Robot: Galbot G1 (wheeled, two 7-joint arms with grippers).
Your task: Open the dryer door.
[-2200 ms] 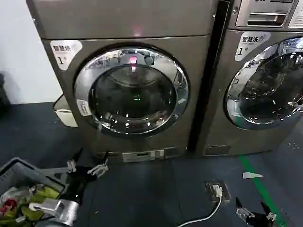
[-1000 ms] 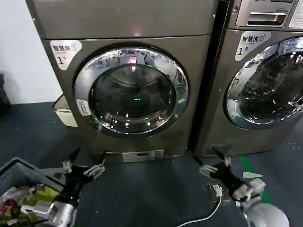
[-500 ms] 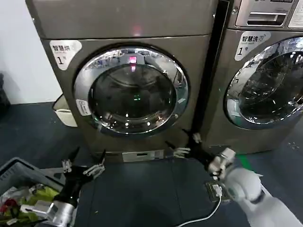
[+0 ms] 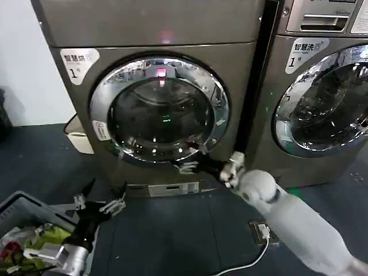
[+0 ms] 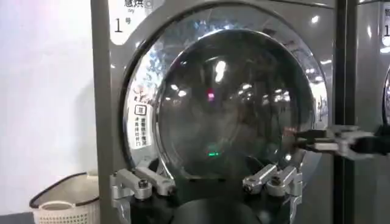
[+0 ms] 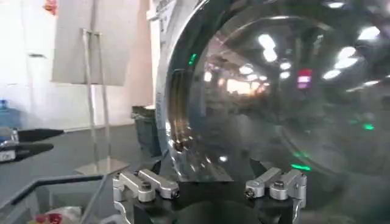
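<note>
Head view: the dryer door (image 4: 160,110) is shut flush on the left machine, so the task is barely started. The right gripper (image 4: 192,163) reaches in at the door's lower right chrome ring, fingers spread, holding nothing. The left gripper (image 4: 98,202) hangs low near the laundry basket (image 4: 23,208), fingers spread, empty.

Left wrist view: door (image 5: 228,103) closed, right gripper (image 5: 312,139) at its edge.

Right wrist view: chrome ring (image 6: 173,115) right up close. Grabbing and pulling remain.

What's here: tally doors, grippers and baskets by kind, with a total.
Porthole doors: 2, the dryer door and the neighbouring door.
Grippers: 2, the left gripper and the right gripper.
Baskets: 2, the white basket and the grey basket.
Total: 6.
</note>
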